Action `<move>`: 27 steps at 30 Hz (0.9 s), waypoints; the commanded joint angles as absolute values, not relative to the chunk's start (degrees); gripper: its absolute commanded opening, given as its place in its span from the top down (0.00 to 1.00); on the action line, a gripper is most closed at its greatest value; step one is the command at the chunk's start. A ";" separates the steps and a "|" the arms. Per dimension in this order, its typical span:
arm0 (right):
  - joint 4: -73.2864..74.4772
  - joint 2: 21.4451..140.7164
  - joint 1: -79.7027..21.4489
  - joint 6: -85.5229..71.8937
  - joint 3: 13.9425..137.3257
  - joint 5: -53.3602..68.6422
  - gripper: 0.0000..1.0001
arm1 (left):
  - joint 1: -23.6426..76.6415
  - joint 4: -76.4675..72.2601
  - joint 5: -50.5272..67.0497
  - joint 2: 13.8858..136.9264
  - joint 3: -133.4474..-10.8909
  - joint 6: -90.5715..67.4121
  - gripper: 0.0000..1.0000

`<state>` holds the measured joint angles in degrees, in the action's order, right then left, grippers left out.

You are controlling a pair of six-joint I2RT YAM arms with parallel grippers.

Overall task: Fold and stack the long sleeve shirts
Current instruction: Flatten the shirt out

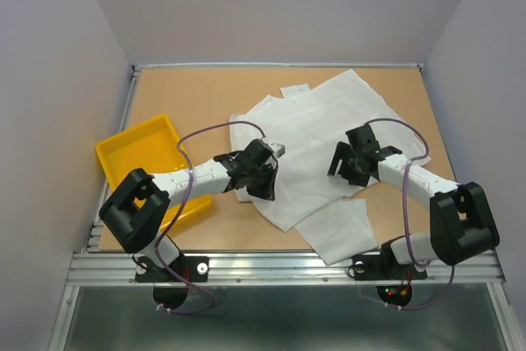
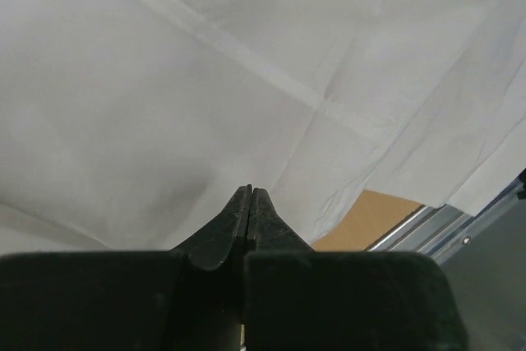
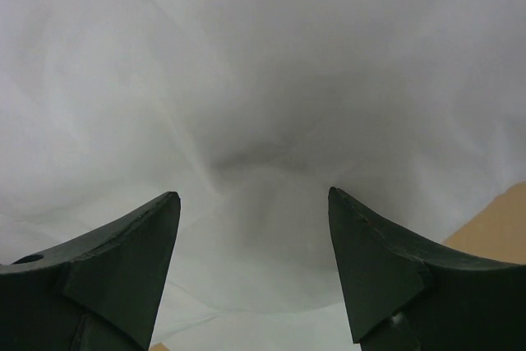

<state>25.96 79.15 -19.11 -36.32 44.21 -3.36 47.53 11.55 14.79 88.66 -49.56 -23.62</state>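
Left gripper [image 2: 249, 192] has its two fingers pressed flat together, tips down on the white shirt [image 1: 316, 125]; whether any cloth is pinched between them cannot be told. Right gripper [image 3: 253, 196] is spread wide, hovering close over the same shirt with nothing held. That shirt lies rumpled across the middle of the table [image 1: 185, 92], right of the yellow tray [image 1: 123, 154].

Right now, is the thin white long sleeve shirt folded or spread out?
Spread out, unfolded: the thin white shirt sprawls loosely across the tan table, one flap reaching toward its near edge.
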 commanded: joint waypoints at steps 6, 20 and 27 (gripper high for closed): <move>24.61 80.42 -18.90 -41.74 40.70 -8.26 0.23 | 38.86 12.22 -6.40 89.20 -67.21 -17.50 0.75; 22.50 88.31 -12.32 -41.49 43.85 -12.14 0.30 | 33.31 12.75 -5.72 110.21 -75.24 -15.38 0.67; 21.44 104.80 -6.07 -35.79 60.18 -12.39 0.30 | 32.70 12.66 1.74 107.24 -67.16 -18.98 0.67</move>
